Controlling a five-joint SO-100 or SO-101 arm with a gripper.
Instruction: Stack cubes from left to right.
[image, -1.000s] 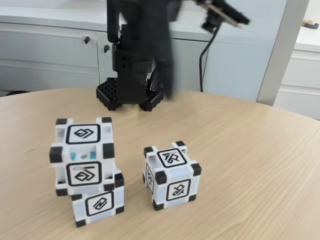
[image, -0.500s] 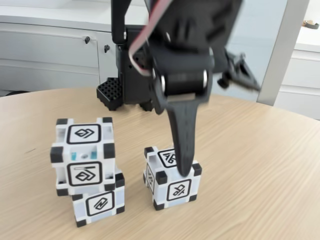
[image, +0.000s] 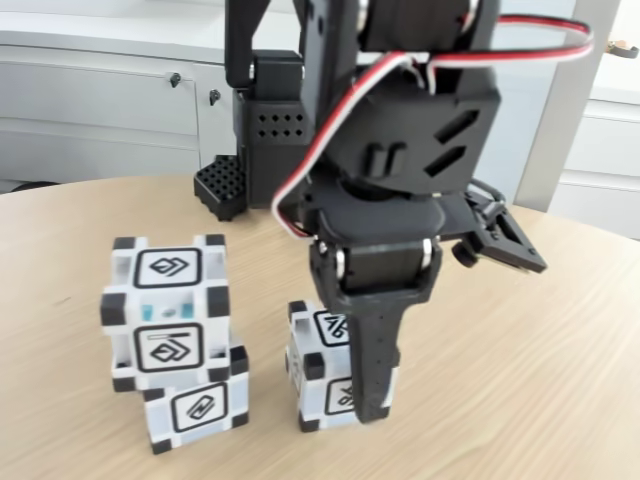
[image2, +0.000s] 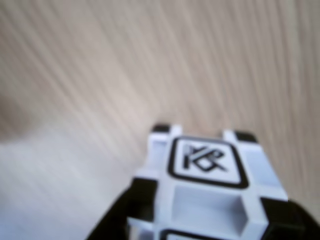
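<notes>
You've got the arm (image: 400, 130) hanging down through the middle of the fixed view, and its gripper (image: 352, 385) is down at the single cube (image: 320, 385) sitting lower centre of the frame. One black finger (image: 372, 360) runs down the front right of that cube, right against its face. The other finger I can't make out, so I honestly can't tell whether your gripper is clamped on it or loose around it.

Over in the lower left of the same view, the other two cubes are already piled: the top cube (image: 168, 310) sits on the bottom cube (image: 198, 405), shifted a bit left so it overhangs. That pile is near the single cube but not touching it.

In the wrist view the single cube (image2: 210, 185) is in the lower centre-right, blurry, glyph face up, with dark gripper parts at the bottom edge on both sides. Light wood table (image: 540, 340) underneath, white cabinets (image: 100, 100) upper left in the fixed view
</notes>
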